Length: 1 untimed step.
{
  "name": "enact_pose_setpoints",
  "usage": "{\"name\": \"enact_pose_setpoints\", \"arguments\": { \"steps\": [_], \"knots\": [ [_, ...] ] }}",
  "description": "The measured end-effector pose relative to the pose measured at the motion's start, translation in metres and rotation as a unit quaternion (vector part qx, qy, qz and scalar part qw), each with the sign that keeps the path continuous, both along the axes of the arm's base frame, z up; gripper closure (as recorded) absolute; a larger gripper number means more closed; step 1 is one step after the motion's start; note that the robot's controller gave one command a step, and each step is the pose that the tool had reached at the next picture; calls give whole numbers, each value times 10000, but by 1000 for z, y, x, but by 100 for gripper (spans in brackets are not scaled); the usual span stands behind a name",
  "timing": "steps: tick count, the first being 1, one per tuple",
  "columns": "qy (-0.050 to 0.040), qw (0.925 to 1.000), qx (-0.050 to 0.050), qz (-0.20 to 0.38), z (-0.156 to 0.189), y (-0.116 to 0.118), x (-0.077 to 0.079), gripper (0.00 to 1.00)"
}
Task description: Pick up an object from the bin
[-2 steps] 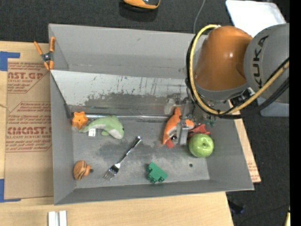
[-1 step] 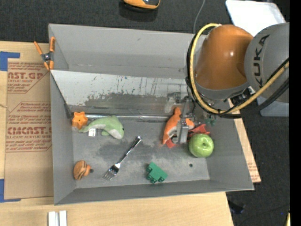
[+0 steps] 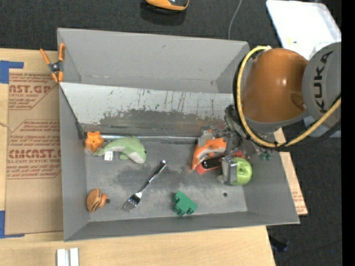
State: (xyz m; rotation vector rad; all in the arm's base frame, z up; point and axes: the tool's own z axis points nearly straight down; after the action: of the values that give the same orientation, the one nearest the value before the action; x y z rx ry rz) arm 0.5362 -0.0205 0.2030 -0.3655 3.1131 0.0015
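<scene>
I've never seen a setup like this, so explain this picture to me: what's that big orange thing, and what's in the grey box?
This is one photo, taken from above and a little to one side. The big orange dome is a cover on a robot arm reaching in from the right. Its hand is low at the right end of the grey metal bin, next to a bright green round thing and an orange, red and black toy. I cannot tell whether it holds either. Loose on the bin floor lie a metal fork, a pale green soft toy, a small orange thing, a brown round thing and a dark green block. The arm's job is to pick one thing out.
</scene>
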Motion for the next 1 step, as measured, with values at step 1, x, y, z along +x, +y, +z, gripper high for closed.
{"name": "enact_pose_setpoints", "arguments": {
  "steps": [1],
  "knots": [
    [13, 9975, -12, 711, -16, -47, -3, 0]
  ]
}}
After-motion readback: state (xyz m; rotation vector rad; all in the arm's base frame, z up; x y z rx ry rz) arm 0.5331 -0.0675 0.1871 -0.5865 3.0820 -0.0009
